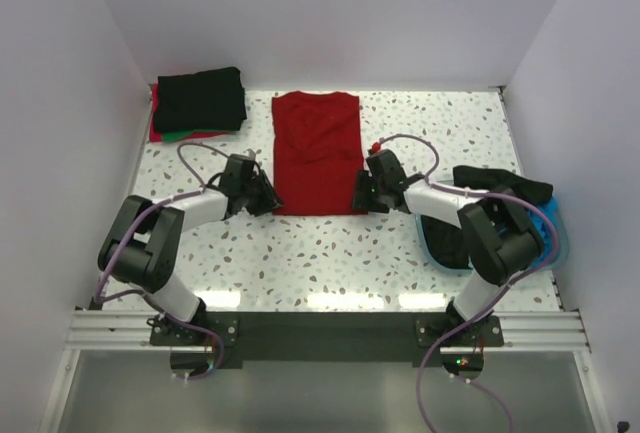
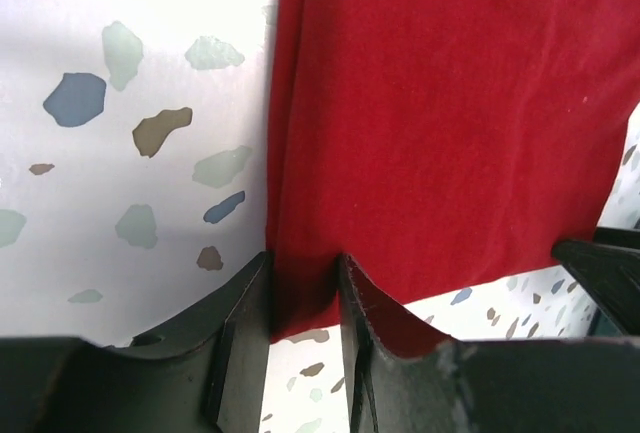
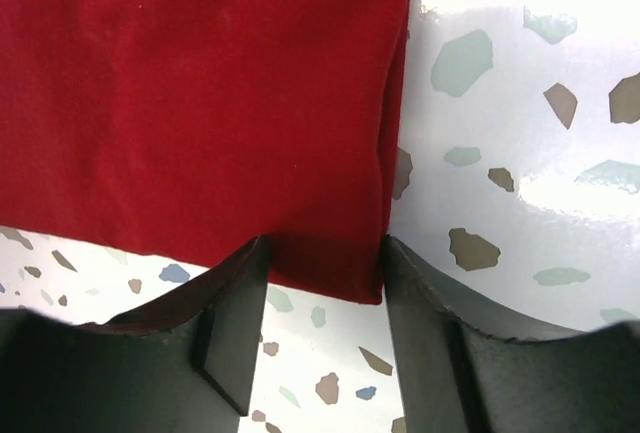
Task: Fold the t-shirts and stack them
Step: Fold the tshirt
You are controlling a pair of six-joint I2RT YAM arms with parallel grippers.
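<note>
A dark red t-shirt lies flat on the speckled table, folded into a long strip. My left gripper is at its near left corner. In the left wrist view the jaws stand narrowly apart with the corner of the red cloth between them, still flat. My right gripper is at the near right corner. In the right wrist view it is open wider, and the corner of the red cloth lies between the fingers. A folded black t-shirt lies on top of a stack at the back left.
Green and red cloth edges show under the black shirt in the back-left stack. A teal plastic basin stands at the right edge with a black shirt draped over it. White walls close in the left, back and right sides.
</note>
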